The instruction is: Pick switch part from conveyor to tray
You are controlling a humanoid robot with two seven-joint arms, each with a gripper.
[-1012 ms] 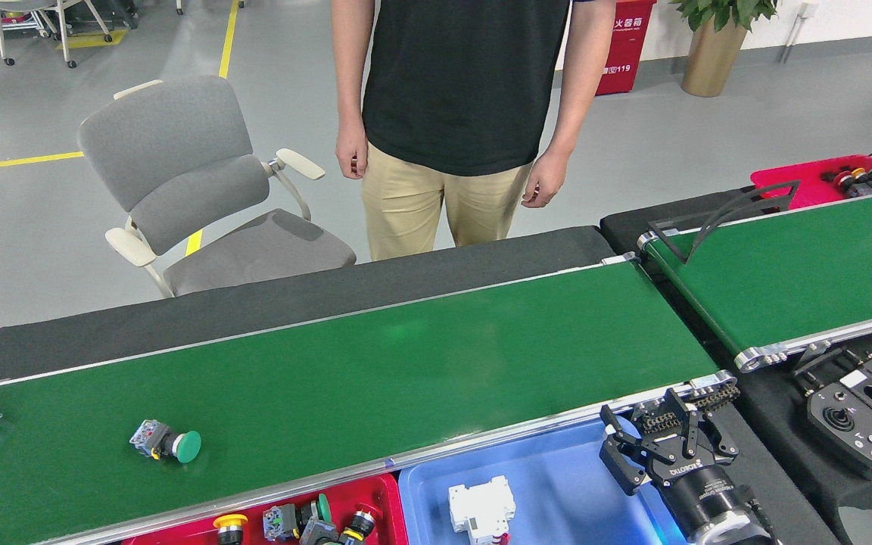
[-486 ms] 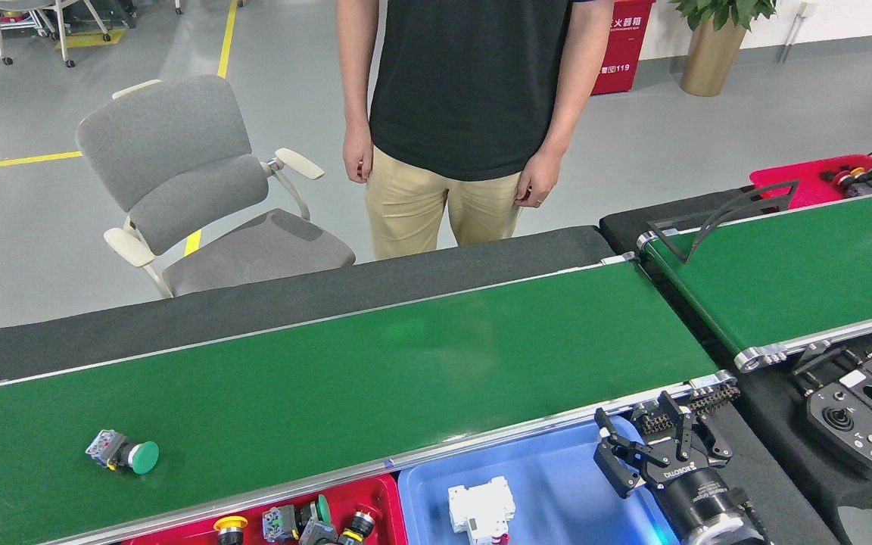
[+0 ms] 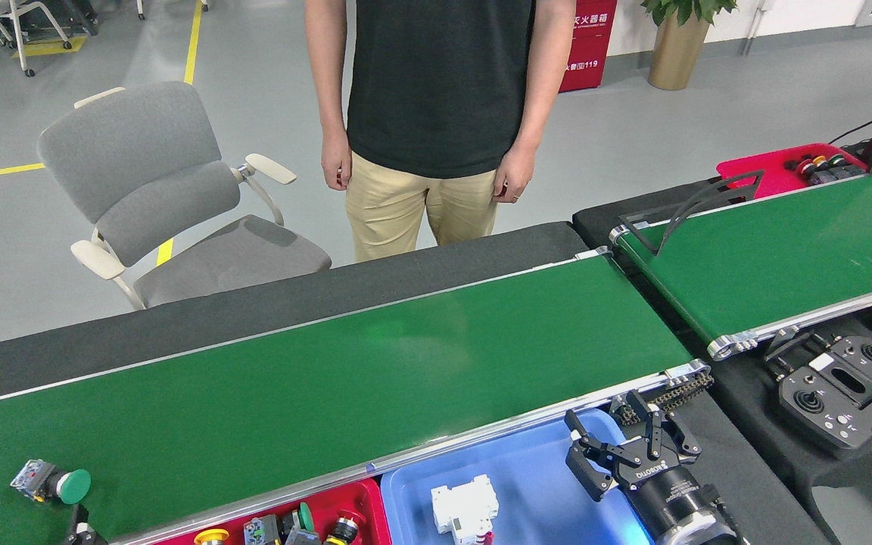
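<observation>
Glossy dark-green belt fills the middle of the head view: the conveyor (image 3: 345,378) runs from the lower left up toward the right, edged with silver rails and ending at an exposed drive chain (image 3: 671,390) at its near right corner. One switch part (image 3: 51,483) lies on the belt at the far left, close to the near rail — a green mushroom cap on a grey-and-white body, tipped on its side.

Below the near rail sit two trays side by side. The red tray (image 3: 360,503) holds several switch parts with yellow, green and red caps; the blue tray (image 3: 527,484) holds a white breaker-like block (image 3: 464,509). The right gripper (image 3: 618,454) hangs over the right end of the blue tray, just below the drive chain, its black jaws spread apart and empty. At the bottom left edge a small dark piece, probably the left gripper (image 3: 76,526), pokes into view — whether its jaws are apart or together I cannot tell.

A shorter green belt (image 3: 777,250) with a black bent guide bar stands to the right, a black controller (image 3: 845,382) on the dark worktop below it. A person (image 3: 428,113) stands behind the conveyor beside a grey chair (image 3: 163,197).
</observation>
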